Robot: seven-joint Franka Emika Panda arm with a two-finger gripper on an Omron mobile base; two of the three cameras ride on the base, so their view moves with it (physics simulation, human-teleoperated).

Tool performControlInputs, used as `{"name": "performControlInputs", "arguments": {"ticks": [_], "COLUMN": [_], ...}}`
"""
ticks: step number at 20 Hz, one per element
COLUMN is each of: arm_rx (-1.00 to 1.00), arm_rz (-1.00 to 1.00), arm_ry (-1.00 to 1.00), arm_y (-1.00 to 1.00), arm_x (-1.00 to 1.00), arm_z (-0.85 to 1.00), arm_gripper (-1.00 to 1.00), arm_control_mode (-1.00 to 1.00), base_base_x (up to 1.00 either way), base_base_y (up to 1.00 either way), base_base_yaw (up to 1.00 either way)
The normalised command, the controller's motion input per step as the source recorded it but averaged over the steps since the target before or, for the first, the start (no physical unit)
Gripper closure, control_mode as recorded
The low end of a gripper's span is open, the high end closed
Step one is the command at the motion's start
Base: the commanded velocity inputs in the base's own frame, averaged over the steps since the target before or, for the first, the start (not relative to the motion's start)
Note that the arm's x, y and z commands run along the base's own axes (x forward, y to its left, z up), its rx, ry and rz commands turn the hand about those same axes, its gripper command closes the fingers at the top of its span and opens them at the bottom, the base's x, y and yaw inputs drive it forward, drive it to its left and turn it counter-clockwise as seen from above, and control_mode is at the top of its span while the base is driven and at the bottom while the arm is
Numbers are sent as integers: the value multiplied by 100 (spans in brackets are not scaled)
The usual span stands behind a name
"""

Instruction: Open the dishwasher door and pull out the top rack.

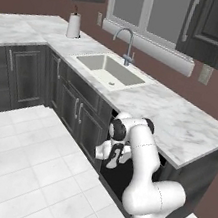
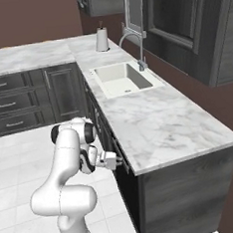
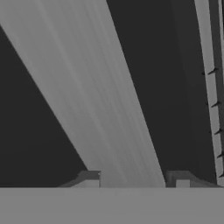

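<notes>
The flat black dishwasher door [image 3: 35,144] stands closed under the near right end of the white marble counter [image 2: 159,120], right of the sink. Its horizontal silver-grey bar handle [image 3: 94,96] runs between the two dark fingertips [image 3: 89,178], which straddle it, spread just wider than the bar; contact cannot be told. The two-finger gripper [image 3: 135,181] is at the grasping step; next, judging from this, it must clamp the bar and draw the door outward and down.

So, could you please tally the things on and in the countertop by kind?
Sink: 1
Tap: 1
Paper towel roll: 1
Total: 3
</notes>
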Motion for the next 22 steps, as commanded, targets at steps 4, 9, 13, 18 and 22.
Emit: {"name": "performControlInputs", "arguments": {"ticks": [4,9,13,18,22], "arm_rx": [0,0,0,0,0], "arm_rz": [0,2,2,3,4], "arm_ry": [-2,-6,-8,-10,-5], "arm_y": [0,0,0,-2,-16], "arm_x": [0,0,0,0,1], "arm_z": [0,15,28,28,15], "arm_gripper": [-100,-100,-100,-100,-100], "arm_control_mode": [-100,-100,-100,-100,-100], "base_base_x": [0,0,0,0,0], "base_base_y": [0,0,0,0,0], "base_base_yaw": [0,0,0,0,0]}}
